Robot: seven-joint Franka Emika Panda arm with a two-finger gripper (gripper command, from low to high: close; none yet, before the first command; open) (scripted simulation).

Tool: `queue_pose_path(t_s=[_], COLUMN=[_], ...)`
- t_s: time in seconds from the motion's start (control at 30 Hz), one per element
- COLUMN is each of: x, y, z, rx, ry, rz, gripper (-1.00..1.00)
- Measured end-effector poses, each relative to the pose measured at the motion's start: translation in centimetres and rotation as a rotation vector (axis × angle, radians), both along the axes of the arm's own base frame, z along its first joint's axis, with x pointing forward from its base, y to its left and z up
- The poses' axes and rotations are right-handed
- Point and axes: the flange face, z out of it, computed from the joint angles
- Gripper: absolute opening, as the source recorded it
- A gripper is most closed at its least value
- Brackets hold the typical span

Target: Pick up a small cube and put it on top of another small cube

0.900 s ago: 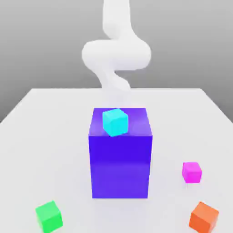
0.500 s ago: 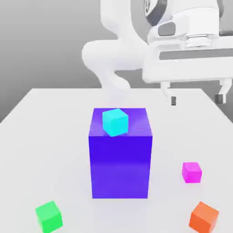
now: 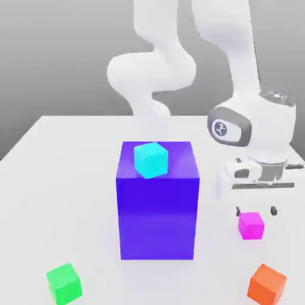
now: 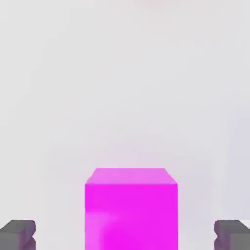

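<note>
Hovering our gripper [image 3: 256,211] right above the small magenta cube [image 3: 251,226], jaws wide open either side of it, nothing gripped yet. The cube sits on the table [image 3: 59,179], near the exterior view's right, apart from the big blue block [image 3: 157,208]. We judge grasp, lift and stacking are all left; the likely target is the cyan cube [image 3: 151,159] atop that block.

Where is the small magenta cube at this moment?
In the exterior view, the magenta cube sits on the table at the right of the big blue-violet block, above the orange cube, directly under the open gripper.
</note>
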Motion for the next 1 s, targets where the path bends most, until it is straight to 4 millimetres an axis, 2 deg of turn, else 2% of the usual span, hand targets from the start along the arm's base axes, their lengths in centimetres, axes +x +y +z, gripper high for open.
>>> queue_pose_path(t_s=[0.03,0.27,0.5,0.57,0.6,0.63,0.73,0.83,0.9,1.0], x=[-0.1,-0.1,-0.1,-0.4,0.3,1.8,7.7,13.1,15.4,17.7], y=[-0.1,-0.1,0.1,1.7,1.9,1.3,-2.8,-9.4,-14.2,-21.5], z=[-0.9,-1.0,4.7,5.4,5.6,5.9,6.7,7.5,7.9,8.6], rx=[-0.002,-0.001,-0.002,0.008,0.013,0.016,0.018,0.015,0.011,0.006], ry=[0.0,-0.001,-0.003,-0.008,-0.01,-0.011,-0.015,-0.015,-0.013,-0.01], rz=[0.001,0.001,0.016,0.121,0.153,0.155,0.109,0.007,-0.076,-0.195], gripper=[-1.0,-1.0,-1.0,-1.0,-1.0,-1.0,-1.0,-1.0,-1.0,-1.0])
